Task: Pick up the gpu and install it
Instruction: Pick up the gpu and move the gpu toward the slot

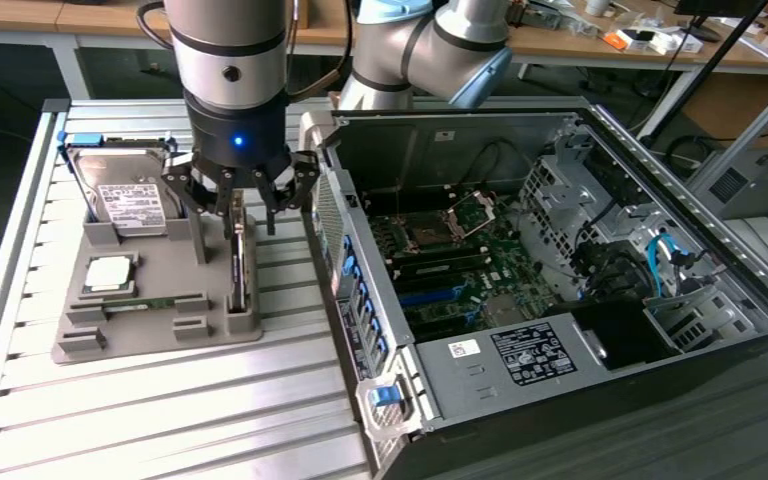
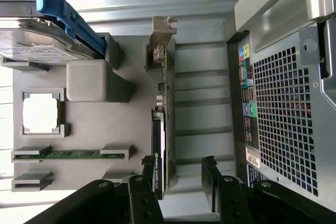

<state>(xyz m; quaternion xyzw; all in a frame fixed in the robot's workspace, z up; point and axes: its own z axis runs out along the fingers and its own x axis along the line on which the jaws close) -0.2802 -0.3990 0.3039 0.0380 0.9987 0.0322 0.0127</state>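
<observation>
Gripper (image 1: 240,208), jaws released and empty, hovers over the gpu (image 2: 159,129) standing on edge in the grey fixture tray (image 1: 144,340) beside the open computer case (image 1: 558,330); card sits off-centre between fingers, so centring before closure is advised.

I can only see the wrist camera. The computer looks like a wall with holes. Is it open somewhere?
Observer: Yes. The computer has its big side off, facing up, and the main board inside shows.
Operator: Is the tool holding the card?
Observer: No. The open tool hangs low over the card, with fingers on either side of its top edge. The card stands on edge in the gray tray.
Operator: Where does the arm come from?
Observer: The arm bends over from behind the computer.
</observation>
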